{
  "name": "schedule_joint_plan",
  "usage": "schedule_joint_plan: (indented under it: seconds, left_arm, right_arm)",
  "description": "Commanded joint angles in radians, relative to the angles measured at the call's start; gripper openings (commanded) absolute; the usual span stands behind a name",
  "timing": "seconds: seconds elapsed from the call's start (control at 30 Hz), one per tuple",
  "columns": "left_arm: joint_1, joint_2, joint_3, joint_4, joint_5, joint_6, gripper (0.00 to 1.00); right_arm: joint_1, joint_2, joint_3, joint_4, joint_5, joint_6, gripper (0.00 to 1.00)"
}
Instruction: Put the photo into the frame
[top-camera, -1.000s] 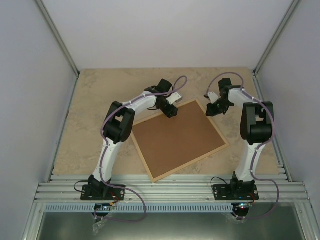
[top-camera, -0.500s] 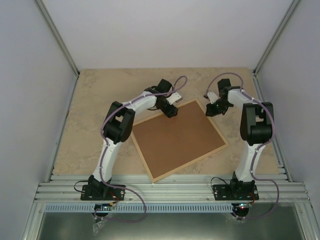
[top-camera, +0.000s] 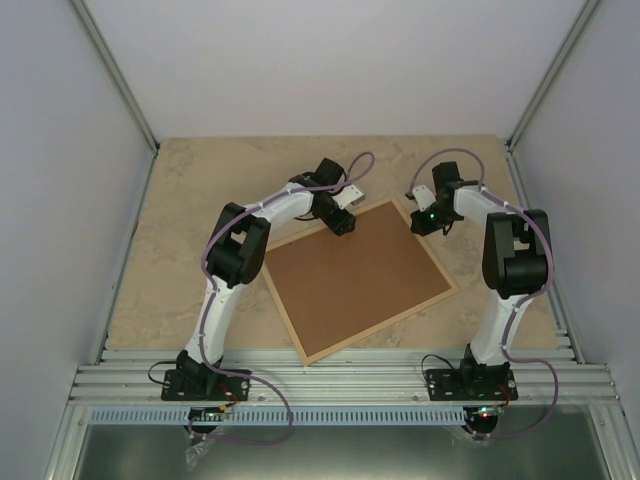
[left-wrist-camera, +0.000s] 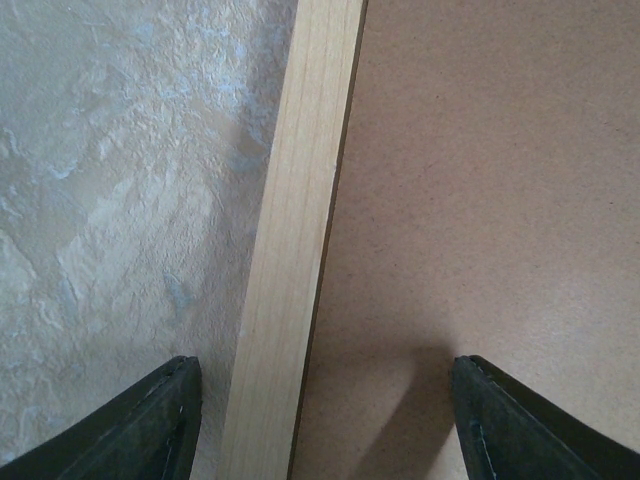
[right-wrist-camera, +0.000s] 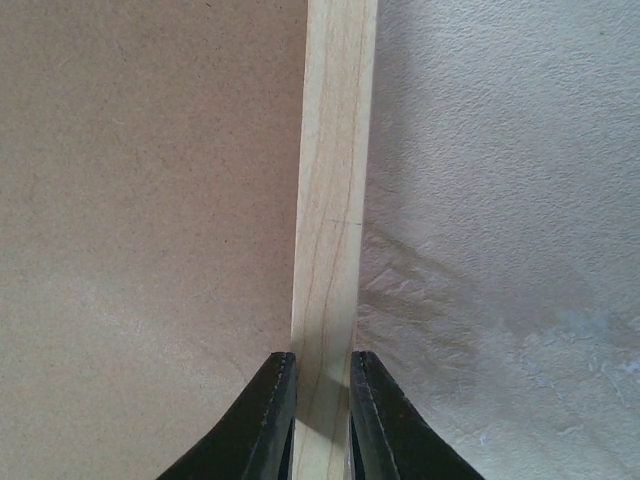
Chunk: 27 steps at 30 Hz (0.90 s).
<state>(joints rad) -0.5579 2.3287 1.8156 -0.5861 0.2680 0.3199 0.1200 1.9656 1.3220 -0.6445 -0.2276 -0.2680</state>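
Observation:
The pale wood frame (top-camera: 380, 328) lies flat on the table with the brown backing board (top-camera: 355, 275) filling it. The photo is hidden. My left gripper (top-camera: 343, 222) hovers over the frame's far-left edge. In the left wrist view it is open (left-wrist-camera: 325, 370), its fingers (left-wrist-camera: 150, 430) wide apart across the wood rail (left-wrist-camera: 295, 230) and the board (left-wrist-camera: 480, 200). My right gripper (top-camera: 425, 222) is at the frame's right edge. In the right wrist view its jaws (right-wrist-camera: 322, 358) are closed tightly on either side of the wood rail (right-wrist-camera: 335, 150), next to the board (right-wrist-camera: 150, 200).
The beige stone-patterned table (top-camera: 180, 250) is walled by white panels at the left, back and right. An aluminium rail (top-camera: 340, 385) runs along the near edge by the arm bases. Textured table surface (right-wrist-camera: 500, 200) lies just outside the frame's rail.
My right wrist has shifted a little left and turned at the frame's right edge. The left arm and the frame have not moved.

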Motion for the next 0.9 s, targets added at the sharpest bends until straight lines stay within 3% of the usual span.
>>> schedule_joint_plan:
  seconds: [0.0, 0.87]
  left_arm:
    - [-0.005, 0.049, -0.039, -0.059, -0.07, -0.004, 0.7]
    - [-0.018, 0.065, -0.015, -0.063, -0.075, -0.002, 0.71]
  right_arm:
    - [0.024, 0.086, -0.069, -0.03, 0.081, -0.018, 0.17]
    - [0.053, 0.134, -0.129, 0.024, 0.11, 0.009, 0.26]
